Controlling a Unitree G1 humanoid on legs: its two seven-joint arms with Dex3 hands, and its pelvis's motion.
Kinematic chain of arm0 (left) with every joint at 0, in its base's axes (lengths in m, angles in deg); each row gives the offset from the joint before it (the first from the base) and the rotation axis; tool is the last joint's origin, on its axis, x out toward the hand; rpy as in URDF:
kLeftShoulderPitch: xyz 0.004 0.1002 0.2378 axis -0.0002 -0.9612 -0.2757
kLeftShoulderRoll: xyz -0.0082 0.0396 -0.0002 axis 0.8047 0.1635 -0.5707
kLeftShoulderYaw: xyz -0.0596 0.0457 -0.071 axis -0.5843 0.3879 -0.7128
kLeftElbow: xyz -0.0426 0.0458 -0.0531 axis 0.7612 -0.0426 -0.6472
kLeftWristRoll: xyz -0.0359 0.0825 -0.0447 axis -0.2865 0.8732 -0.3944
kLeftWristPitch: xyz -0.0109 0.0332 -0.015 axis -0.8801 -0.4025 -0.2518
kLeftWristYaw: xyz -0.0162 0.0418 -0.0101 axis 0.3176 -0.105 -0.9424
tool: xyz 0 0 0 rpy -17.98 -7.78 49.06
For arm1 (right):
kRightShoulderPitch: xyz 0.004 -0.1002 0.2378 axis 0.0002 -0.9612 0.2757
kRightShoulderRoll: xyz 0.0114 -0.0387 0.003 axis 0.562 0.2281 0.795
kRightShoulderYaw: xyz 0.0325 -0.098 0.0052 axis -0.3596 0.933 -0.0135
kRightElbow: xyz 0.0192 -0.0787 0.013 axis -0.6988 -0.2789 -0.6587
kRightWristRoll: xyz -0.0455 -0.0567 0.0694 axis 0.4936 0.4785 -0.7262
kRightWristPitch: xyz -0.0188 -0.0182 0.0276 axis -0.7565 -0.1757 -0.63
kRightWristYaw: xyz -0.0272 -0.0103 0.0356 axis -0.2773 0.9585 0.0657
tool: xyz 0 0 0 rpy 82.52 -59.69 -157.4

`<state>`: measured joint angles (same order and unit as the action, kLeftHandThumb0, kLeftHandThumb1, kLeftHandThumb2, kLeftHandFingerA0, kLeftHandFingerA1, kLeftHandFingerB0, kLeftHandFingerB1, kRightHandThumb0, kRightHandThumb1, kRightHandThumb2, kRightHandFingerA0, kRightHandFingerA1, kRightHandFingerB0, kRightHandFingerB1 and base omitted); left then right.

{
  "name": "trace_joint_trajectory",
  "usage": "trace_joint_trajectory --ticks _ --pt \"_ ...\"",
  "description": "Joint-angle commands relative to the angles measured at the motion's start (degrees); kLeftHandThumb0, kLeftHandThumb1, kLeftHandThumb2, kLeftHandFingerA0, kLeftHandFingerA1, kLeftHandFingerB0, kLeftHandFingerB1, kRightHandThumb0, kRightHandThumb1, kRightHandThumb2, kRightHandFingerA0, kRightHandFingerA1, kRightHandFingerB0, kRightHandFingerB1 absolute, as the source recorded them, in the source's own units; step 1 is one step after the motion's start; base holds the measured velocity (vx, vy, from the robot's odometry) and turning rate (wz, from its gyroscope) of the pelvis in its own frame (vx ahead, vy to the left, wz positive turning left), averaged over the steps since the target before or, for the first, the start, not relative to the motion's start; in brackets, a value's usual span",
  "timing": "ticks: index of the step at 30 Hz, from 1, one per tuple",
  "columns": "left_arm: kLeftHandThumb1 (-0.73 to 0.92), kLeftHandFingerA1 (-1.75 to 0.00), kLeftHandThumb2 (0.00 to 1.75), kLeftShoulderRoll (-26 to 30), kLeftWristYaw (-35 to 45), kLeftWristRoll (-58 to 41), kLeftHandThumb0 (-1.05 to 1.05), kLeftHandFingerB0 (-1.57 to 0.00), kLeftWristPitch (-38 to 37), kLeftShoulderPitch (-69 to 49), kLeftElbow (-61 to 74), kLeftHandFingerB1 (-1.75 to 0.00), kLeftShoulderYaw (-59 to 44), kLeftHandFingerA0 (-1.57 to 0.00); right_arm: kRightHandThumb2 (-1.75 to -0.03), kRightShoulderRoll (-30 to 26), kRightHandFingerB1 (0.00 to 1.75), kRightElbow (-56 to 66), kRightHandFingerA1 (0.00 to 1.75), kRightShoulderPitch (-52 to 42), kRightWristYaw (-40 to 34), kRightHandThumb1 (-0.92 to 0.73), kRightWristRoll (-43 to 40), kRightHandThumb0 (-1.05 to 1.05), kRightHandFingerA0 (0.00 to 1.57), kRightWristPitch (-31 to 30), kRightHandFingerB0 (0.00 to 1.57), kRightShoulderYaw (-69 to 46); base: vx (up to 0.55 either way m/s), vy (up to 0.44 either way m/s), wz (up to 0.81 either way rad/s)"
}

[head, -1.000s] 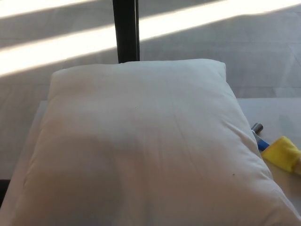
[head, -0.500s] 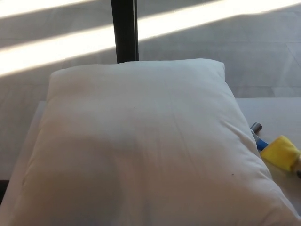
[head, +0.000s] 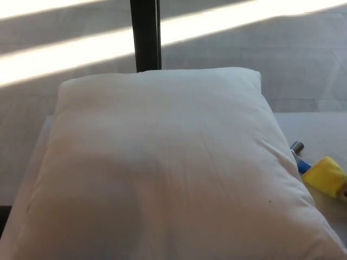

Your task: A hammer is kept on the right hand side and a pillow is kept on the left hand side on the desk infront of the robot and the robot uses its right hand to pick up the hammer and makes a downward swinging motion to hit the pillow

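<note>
**Pillow filling the view, hammer lying at its right edge, no hands showing**

A big white pillow (head: 162,168) is lying flat on the pale worktop (head: 320,127) and taking up most of the pic, w/ its far edge toward the floor and its near edge running out of the bottom of the frame. The hammer (head: 320,173) is resting on the worktop just beside the pillow's right side, approx. mid-height at the pic's right edge: a yellow part is sitting nearest the frame edge, w/ a blue bit and a small grey metal tip poking out next to the pillow. The rest of it is getting cut off by the frame.

Neither robot hand is showing, so can't tell if they're released, clenched or grasping anything.

Beyond the pillow, a dark vertical post (head: 145,35) is standing on the grey floor (head: 282,59), w/ bright sun stripes crossing it.
</note>
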<state>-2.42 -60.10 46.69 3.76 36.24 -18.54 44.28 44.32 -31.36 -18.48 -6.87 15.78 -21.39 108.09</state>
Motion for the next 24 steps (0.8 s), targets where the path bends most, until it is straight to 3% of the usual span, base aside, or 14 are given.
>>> trace_joint_trajectory --ticks 1,3,4,6,7,8,9,17,18,20,21,22,23,24 --pt "0.69 -0.53 0.61 0.1 0.9 -1.4 -0.53 -0.58 -1.8 -0.4 -0.5 -0.48 -0.3 -0.74 -0.61 2.3 0.28 -3.8 0.37 1.9 -0.7 -0.68 5.3 -0.77 0.03 1.5 0.22 1.4 0.0 0.0 0.0" --pt "0.68 -0.54 0.61 0.3 1.0 -1.7 -0.53 -0.6 -1.7 0.0 -0.8 -0.48 -0.6 -0.76 -0.61 3.0 0.29 -4.5 0.37 2.5 -0.5 -0.67 6.1 -0.77 0.03 1.1 0.23 1.6 0.0 0.0 0.0" --pt "0.67 -0.53 0.6 0.4 0.7 -1.7 -0.55 -0.59 -1.6 0.2 -1.4 -0.48 -0.6 -0.75 -0.93 3.6 0.4 -4.8 0.32 2.5 0.0 -0.53 6.6 -0.8 0.02 0.8 0.14 2.2 0.0 0.0 0.0" --pt "0.68 -0.52 0.6 0.6 0.7 -1.5 -0.55 -0.56 -1.9 0.3 -1.5 -0.47 -0.4 -0.73 -0.61 4.7 0.27 -5.1 0.37 2.0 0.9 -0.67 7.4 -0.77 0.01 1.0 0.19 3.0 0.0 0.0 0.0" --pt "0.68 -0.52 0.6 0.6 0.4 -1.3 -0.55 -0.56 -1.8 0.4 -1.5 -0.47 -0.1 -0.73 -0.61 4.9 0.27 -5.1 0.37 1.9 1.4 -0.67 7.4 -0.77 0.01 1.0 0.19 3.0 0.0 0.0 0.0" --pt "0.68 -0.51 0.6 0.6 0.5 -1.2 -0.54 -0.55 -2.0 0.2 -1.1 -0.46 0.1 -0.71 -0.61 5.2 0.27 -4.8 0.36 1.3 1.5 -0.67 7.5 -0.78 0.02 1.8 0.2 3.1 0.0 0.0 0.0" --pt "0.69 -0.51 0.61 0.4 0.4 -1.2 -0.54 -0.56 -1.9 0.1 -1.0 -0.46 0.1 -0.72 -0.94 5.7 0.39 -4.5 0.3 0.8 1.7 -0.55 8.6 -0.82 0.02 1.5 0.15 4.2 0.0 0.0 0.0" --pt "0.68 -0.53 0.6 0.0 1.8 -2.5 -0.54 -0.56 -2.2 -0.2 -1.0 -0.47 -0.7 -0.72 -0.95 7.3 0.38 -6.1 0.28 -0.5 2.6 -0.55 11.9 -0.85 0.02 0.9 0.13 6.7 0.0 0.0 0.0" --pt "0.68 -0.5 0.6 0.4 1.8 -2.2 -0.54 -0.56 -1.7 0.1 -1.9 -0.45 -0.6 -0.7 -0.9 7.0 0.4 -8.2 0.52 -0.5 3.0 -0.53 13.3 -0.77 0.04 -0.5 0.08 8.0 0.0 0.0 0.0" --pt "0.69 -0.49 0.61 0.5 2.5 -2.2 -0.53 -0.54 -1.7 0.2 -2.3 -0.44 -0.7 -0.7 -0.82 7.3 0.41 -10.6 0.6 -0.6 3.1 -0.5 12.3 -0.62 0.22 -1.7 0.09 6.9 0.0 0.0 0.0" --pt "0.7 -0.5 0.61 0.7 2.7 -1.9 -0.55 -0.53 -2.0 0.2 -2.4 -0.44 -0.3 -0.7 -0.59 7.4 0.29 -11.6 0.73 -0.6 2.4 -0.66 12.5 -0.49 0.53 -1.9 0.19 6.8 0.0 0.0 0.0" --pt "0.7 -0.5 0.61 0.9 3.1 -1.5 -0.55 -0.53 -2.4 0.2 -2.3 -0.44 0.1 -0.7 -0.59 7.5 0.29 -12.4 0.73 -0.7 1.6 -0.66 12.9 -0.49 0.53 -2.0 0.19 6.9 0.0 0.0 0.0" --pt "0.69 -0.51 0.61 0.7 2.8 -1.8 -0.56 -0.57 -2.4 0.1 -1.8 -0.46 -0.1 -0.75 -0.6 7.6 0.35 -13.3 1.18 -1.1 0.4 -0.67 12.8 -0.28 0.78 -1.9 0.35 6.4 0.0 0.0 0.07" --pt "0.69 -0.51 0.61 0.3 2.5 -2.3 -0.56 -0.57 -2.5 0.1 -1.0 -0.46 -0.4 -0.75 -0.6 7.6 0.35 -14.3 1.18 -1.8 -1.2 -0.67 12.5 -0.28 0.78 -1.8 0.35 5.8 0.0 0.0 0.0"
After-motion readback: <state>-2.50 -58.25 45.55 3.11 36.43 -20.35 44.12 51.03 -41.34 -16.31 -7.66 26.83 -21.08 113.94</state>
